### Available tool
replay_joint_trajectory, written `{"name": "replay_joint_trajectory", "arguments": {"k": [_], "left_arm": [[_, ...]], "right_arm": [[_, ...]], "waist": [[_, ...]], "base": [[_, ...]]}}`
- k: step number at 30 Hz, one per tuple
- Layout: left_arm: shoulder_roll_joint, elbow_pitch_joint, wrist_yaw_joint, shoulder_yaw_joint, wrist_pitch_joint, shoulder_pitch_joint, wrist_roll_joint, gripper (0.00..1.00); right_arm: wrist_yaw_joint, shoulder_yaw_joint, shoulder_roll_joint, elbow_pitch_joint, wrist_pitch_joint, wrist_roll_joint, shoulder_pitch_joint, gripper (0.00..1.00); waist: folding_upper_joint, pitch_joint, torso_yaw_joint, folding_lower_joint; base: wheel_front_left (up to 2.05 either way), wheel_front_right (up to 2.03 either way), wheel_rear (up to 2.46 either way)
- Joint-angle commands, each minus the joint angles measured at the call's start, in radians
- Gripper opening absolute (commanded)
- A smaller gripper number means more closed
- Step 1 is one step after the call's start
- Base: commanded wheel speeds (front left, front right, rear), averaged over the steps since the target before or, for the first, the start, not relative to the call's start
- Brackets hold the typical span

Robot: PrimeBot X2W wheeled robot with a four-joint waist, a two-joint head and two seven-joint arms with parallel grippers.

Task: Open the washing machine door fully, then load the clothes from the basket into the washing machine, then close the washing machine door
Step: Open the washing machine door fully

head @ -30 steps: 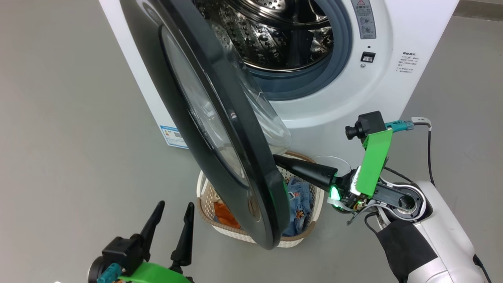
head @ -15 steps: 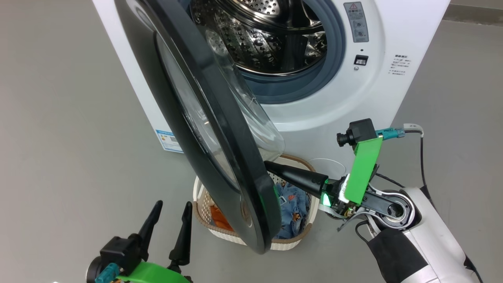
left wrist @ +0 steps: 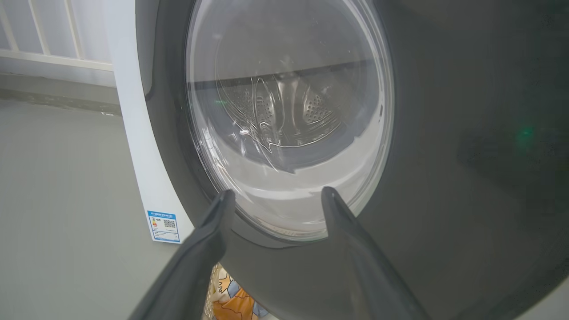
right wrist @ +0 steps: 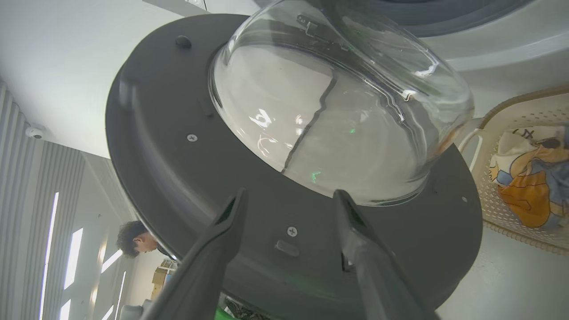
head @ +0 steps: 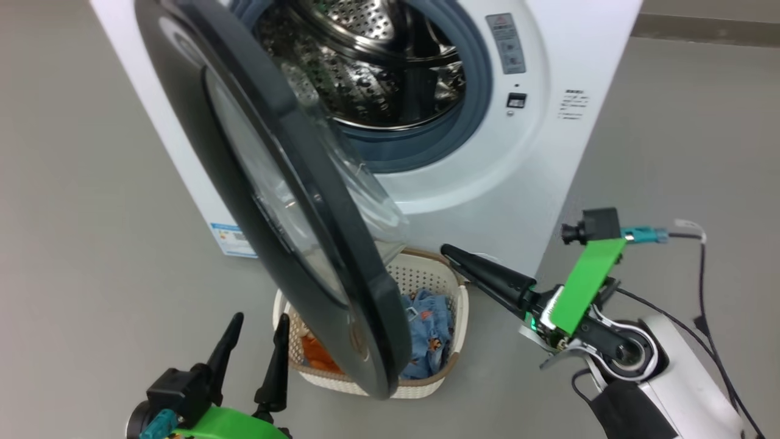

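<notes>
Glossy black round the rim with a bulging clear glass centre, the big round washing machine door point(head: 286, 201) stands part-way open, just ahead of your right pincer point(right wrist: 290, 195). That pincer's two dark fingers are spread and hold nothing. Your left pincer point(head: 260, 320) is likewise released, facing the door's outer face. Just beside the right pincer sits the small cream perforated plastic basket point(head: 460, 305). The soft light blue and orange clothes point(head: 426, 329) lie inside it, partly under the door's lower rim. My judgement: reach for them now and your fingers may strike the rim, or an off-centre push may swing the door back toward the big white boxy washing machine point(head: 536, 158).
</notes>
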Motion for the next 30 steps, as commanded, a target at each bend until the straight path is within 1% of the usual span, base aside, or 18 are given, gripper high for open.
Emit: {"name": "replay_joint_trajectory", "arguments": {"k": [1,7,15,26,27,30], "left_arm": [[0.012,-0.019,-0.003,0.040,-0.006,-0.006,0.012,1.00],[0.012,-0.023,-0.003,0.065,-0.006,0.013,0.020,1.00],[0.016,-0.033,-0.003,0.093,-0.006,0.034,0.026,1.00],[0.026,-0.045,-0.003,0.125,-0.006,0.056,0.027,1.00],[0.026,-0.045,-0.003,0.125,-0.006,0.056,0.027,1.00],[0.026,-0.048,-0.003,0.131,-0.006,0.058,0.029,1.00]], "right_arm": [[0.002,0.017,0.000,-0.031,-0.021,-0.008,0.011,1.00],[0.002,0.026,-0.051,-0.041,-0.113,-0.020,0.063,1.00],[0.002,0.080,-0.132,-0.051,-0.254,-0.049,0.148,1.00],[0.002,0.120,-0.230,-0.042,-0.437,-0.041,0.237,1.00],[0.002,0.120,-0.230,-0.042,-0.437,-0.041,0.237,1.00],[0.002,0.129,-0.255,-0.041,-0.497,-0.047,0.249,1.00]], "waist": [[0.0000,-0.014,-0.025,0.0000],[0.0000,-0.030,-0.067,0.0000],[0.0000,-0.042,-0.110,0.0000],[0.0000,-0.050,-0.146,0.0000],[0.0000,-0.050,-0.146,0.0000],[0.0000,-0.051,-0.150,0.0000]], "base": [[0.00,0.00,0.00],[0.00,0.00,0.00],[0.00,0.00,0.00],[0.00,0.00,0.00],[0.00,0.00,0.00],[0.00,0.00,0.00]]}}
